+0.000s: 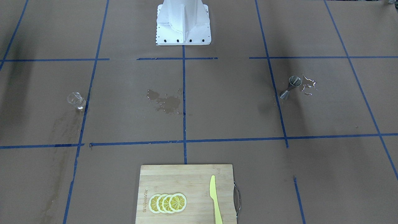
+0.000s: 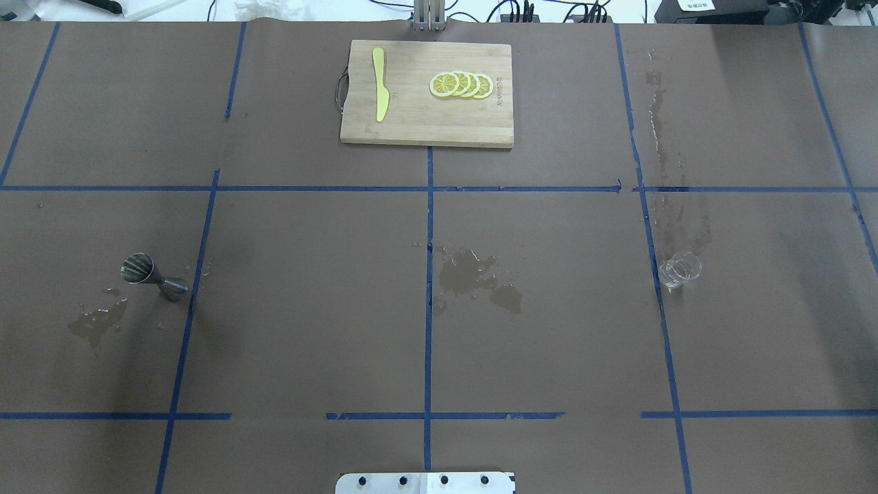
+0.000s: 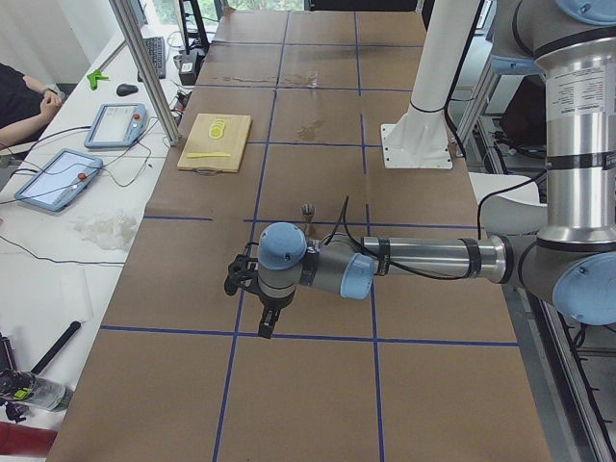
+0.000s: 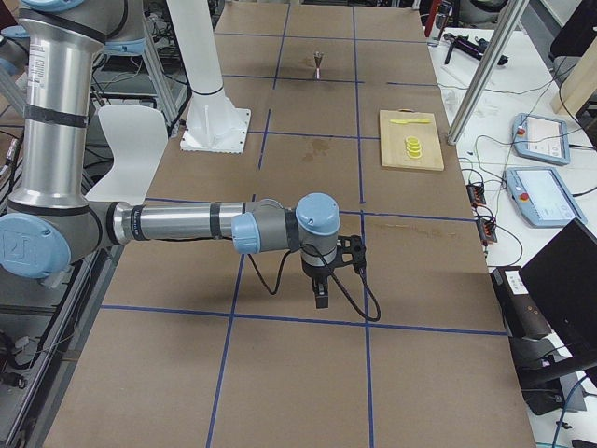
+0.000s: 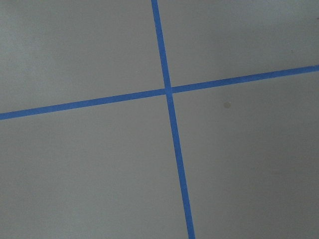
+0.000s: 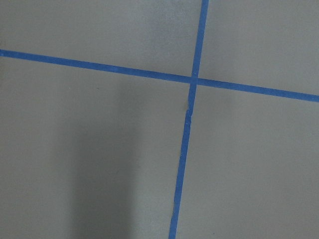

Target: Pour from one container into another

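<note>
1. Front-facing view: the cup [image 1: 76, 100] stands alone on the robot's right half of the table [image 1: 233, 102]. The jigger [image 1: 290, 87] stands well apart from it on the left half. No arm is over either one. A wet patch [image 1: 164, 102] darkens the paper between them, and droplets lie just beside the jigger. At the near edge, a board [image 1: 186, 183] carries lemon slices [image 1: 168, 203] and a knife [image 1: 215, 199].

2. Overhead view: the layout is the same, cup to the right and jigger to the left, both upright and neither touched. I cannot tell whether the cup holds any liquid.

3. Left side view: the left gripper [image 3: 268, 322] hangs fingers-down over bare paper near the table's end, short of the jigger. I cannot tell from here whether its fingers are apart or together.

4. Right side view: the right gripper [image 4: 320, 294] hangs the same way at the opposite end and holds nothing that I can see. Its finger state cannot be told here either.

5. Left wrist view: only a tape cross [image 5: 168, 91] on the paper shows, with no fingers or object.

6. Right wrist view: this too shows only taped paper.

7. Judgement: the pour has not begun and this looks like the starting pose. The next move probably calls for the right arm to reach the cup and grip its slippery glass wall squarely. It would then carry the cup level across to the jigger's narrow mouth, where spilling is the likely risk.
</note>
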You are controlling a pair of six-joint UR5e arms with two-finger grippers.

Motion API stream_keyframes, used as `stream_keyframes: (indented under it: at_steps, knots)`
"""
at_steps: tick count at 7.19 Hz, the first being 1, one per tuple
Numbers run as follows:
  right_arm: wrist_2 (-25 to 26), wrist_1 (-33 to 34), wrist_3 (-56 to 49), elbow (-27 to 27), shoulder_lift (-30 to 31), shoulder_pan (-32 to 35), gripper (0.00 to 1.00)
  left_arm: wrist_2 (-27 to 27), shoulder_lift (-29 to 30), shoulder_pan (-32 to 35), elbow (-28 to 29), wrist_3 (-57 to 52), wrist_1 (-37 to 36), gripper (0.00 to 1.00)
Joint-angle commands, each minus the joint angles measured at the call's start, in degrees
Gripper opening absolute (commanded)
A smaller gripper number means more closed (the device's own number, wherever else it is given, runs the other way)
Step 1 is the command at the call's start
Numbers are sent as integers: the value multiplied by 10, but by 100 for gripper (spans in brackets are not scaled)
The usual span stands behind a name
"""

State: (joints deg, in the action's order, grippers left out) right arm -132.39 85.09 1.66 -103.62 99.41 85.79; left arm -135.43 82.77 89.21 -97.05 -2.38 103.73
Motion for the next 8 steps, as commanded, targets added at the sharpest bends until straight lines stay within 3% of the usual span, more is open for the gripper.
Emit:
stream_keyframes:
  at_steps: [1, 4, 8]
  knots:
    - [0, 0, 4, -4, -2, -1, 100, -2, 4, 0, 3, 4, 7, 100]
    - [5, -1, 6, 1, -33, -1, 100, 0, 7, 3, 3, 4, 23, 100]
    - [4, 0, 1, 2, -38, 0, 100, 1, 26, 2, 23, 3, 183, 100]
